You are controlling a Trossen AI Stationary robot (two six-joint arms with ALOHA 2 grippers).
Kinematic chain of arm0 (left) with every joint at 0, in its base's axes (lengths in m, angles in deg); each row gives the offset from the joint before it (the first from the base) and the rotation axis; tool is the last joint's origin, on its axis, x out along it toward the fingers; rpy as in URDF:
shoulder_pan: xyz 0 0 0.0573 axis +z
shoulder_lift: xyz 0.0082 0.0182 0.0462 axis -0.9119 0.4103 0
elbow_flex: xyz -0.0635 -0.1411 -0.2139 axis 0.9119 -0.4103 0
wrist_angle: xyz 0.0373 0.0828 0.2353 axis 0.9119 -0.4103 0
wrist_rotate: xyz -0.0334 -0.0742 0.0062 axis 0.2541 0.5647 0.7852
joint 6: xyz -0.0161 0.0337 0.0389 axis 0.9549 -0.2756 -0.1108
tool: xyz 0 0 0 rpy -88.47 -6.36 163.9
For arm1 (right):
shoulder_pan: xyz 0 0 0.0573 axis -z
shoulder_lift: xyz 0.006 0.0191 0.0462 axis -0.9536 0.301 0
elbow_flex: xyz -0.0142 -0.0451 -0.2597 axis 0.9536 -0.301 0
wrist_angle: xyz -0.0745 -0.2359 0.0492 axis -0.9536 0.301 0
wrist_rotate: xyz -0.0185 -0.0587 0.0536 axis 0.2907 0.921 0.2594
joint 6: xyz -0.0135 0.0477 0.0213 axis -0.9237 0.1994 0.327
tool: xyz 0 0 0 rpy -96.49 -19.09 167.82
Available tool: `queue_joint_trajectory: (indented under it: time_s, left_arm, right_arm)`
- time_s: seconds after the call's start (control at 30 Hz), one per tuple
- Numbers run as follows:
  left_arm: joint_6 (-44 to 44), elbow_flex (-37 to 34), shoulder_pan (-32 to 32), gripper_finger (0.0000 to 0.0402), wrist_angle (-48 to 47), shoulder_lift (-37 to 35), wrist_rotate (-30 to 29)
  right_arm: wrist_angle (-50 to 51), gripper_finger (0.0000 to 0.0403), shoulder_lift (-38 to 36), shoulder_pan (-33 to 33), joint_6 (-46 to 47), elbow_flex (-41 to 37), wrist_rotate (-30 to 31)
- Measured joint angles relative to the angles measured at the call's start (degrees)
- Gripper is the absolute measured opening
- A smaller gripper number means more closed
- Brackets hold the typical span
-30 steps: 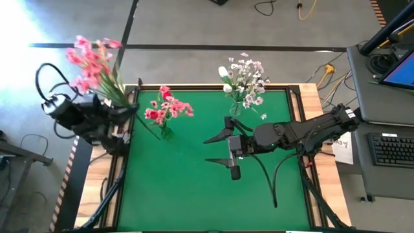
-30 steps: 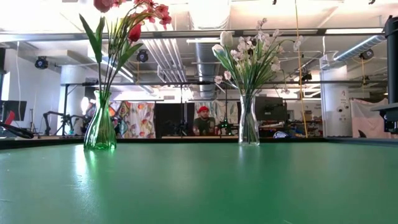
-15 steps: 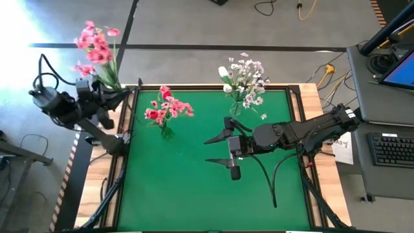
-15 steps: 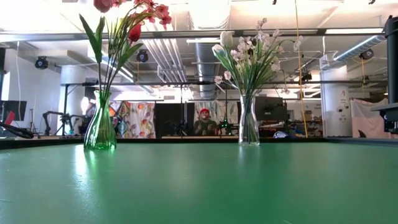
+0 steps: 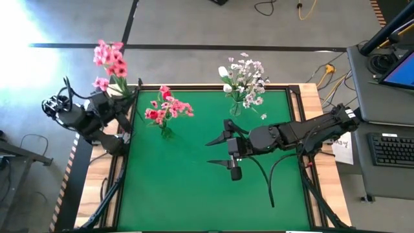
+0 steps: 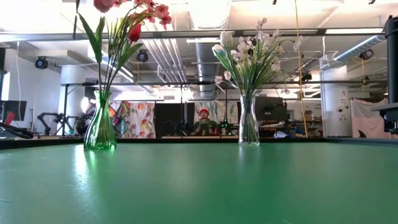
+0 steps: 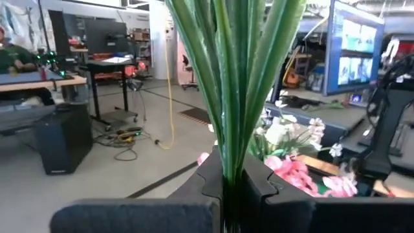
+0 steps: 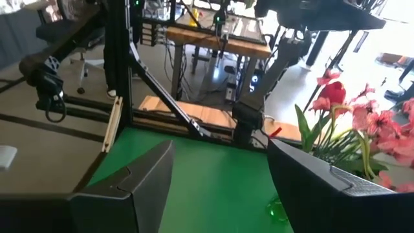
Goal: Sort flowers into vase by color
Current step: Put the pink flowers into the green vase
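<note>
From above, the green felt-covered surface (image 5: 194, 188) carries two vases near its far edge. The green glass vase (image 5: 166, 131) holds pink and red blossoms (image 5: 167, 107); the clear glass vase (image 5: 235, 107) stands well apart from it toward the right arm's side and holds white small-blossom sprays and buds (image 5: 243, 76). The left hand (image 5: 115, 97) sits off the surface's far-left corner, beside the green glass vase, clamped on a bunch of pink-blossomed, green-stemmed flowers (image 5: 110, 59) whose heads stick out beyond the surface's edge. The right hand (image 5: 218, 150) hovers over the middle of the surface, on the near side of the clear glass vase, its fingers apart with nothing between them.

At surface level, the green glass vase (image 6: 100, 129) and the clear glass vase (image 6: 249, 126) both stand upright on the green felt (image 6: 199, 186). A person in a red cap (image 6: 203, 121) sits in the room behind, seen between the two vases.

The left wrist camera shows the left hand's dark fingers (image 7: 213, 178) pressed together around the bundle of green stems (image 7: 236, 84), with the vases' white and pink blossoms (image 7: 294, 152) beyond.

The right wrist camera shows the right hand's two fingers (image 8: 139, 181) spread wide over the green felt (image 8: 213, 188), with the green glass vase (image 8: 277, 210) and its pink and red blossoms (image 8: 362, 123) just beside one finger.
</note>
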Motion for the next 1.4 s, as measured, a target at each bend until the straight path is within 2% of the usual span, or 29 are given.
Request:
queue_joint_trajectory:
  time_s: [0.17, 0.3, 0.43, 0.63, 0.83, 1.03, 1.2, 1.4]
  left_arm:
    - [-2.77, -9.39, 1.62, 0.0000, 12.23, -2.60, 0.27]
    - [-6.31, -15.96, 2.72, 0.0000, 21.35, -4.70, 3.74]
    - [-9.72, -22.23, 5.06, 0.0000, 31.31, -6.27, 4.11]
    - [-12.07, -29.31, 8.21, 0.0000, 39.26, -8.11, 7.40]
    - [-12.14, -35.57, 10.35, 0.0000, 45.85, -9.04, 7.77]
    - [-15.08, -38.47, 10.63, 0.0000, 47.19, -9.41, 9.80]
    - [-16.32, -38.15, 10.63, 0.0000, 48.91, -9.68, 11.65]
    - [-20.80, -35.20, 10.68, 0.0000, 48.16, -9.60, 7.77]
  right_arm:
    - [0.72, 0.0244, -0.56, 0.00, -0.05, 0.00, -0.02]
    - [0.97, 0.0244, -1.39, 0.00, -0.04, 0.00, 0.00]
    - [1.44, 0.0242, -1.83, 0.00, -0.01, 0.00, -0.04]
    - [1.53, 0.0244, -1.83, 0.00, 0.01, 0.00, -0.04]
    - [1.53, 0.0240, -1.83, 0.00, 0.01, -0.02, -0.04]
    - [1.57, 0.0245, -1.83, 0.00, 0.03, -0.02, -0.04]
    - [1.57, 0.0241, -1.83, 0.00, 0.06, -0.04, -0.04]
    - [1.67, 0.0243, -1.81, 0.00, 0.41, -0.06, -0.04]
